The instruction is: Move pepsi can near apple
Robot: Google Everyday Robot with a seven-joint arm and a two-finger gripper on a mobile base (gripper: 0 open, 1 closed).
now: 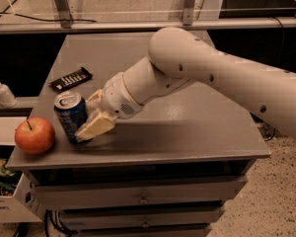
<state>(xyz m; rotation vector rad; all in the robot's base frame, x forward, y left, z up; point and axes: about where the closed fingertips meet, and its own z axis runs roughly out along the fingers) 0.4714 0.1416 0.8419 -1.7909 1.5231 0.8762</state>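
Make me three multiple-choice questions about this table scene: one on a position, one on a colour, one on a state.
1. Where is the pepsi can relative to the apple?
A. Beside it, on its image-right
B. On top of it
C. Down on the floor

2. What colour is the flat wrapper?
A. Yellow
B. Black
C. White

3. What is the gripper doing?
A. Hanging open above the apple
B. Clamped on the wrapper
C. Opening around the can

Answers: 1 A, the can is next to the apple near the table's front left corner. 2 B, the wrapper is dark. 3 C, there is a finger on each side of the can.
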